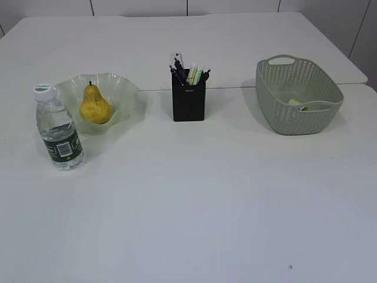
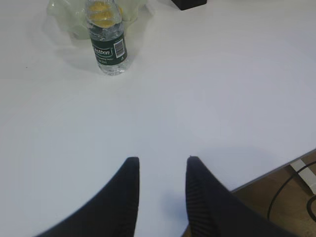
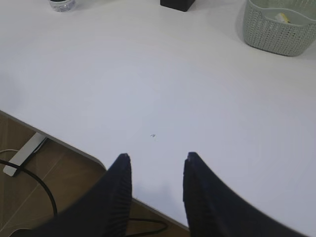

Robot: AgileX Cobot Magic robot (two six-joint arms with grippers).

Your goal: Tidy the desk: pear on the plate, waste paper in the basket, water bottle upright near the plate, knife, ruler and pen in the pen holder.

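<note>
On the desk the task appears finished — pear seated in plate, water bottle upright beside it; left gripper and right gripper are parted, empty, near the table edge.

The desk bears water bottle, plate, pen holder, basket

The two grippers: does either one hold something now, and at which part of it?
Nothing is held. The left gripper and the right gripper both stand open above the bare desk, with empty space between their fingers.
</note>
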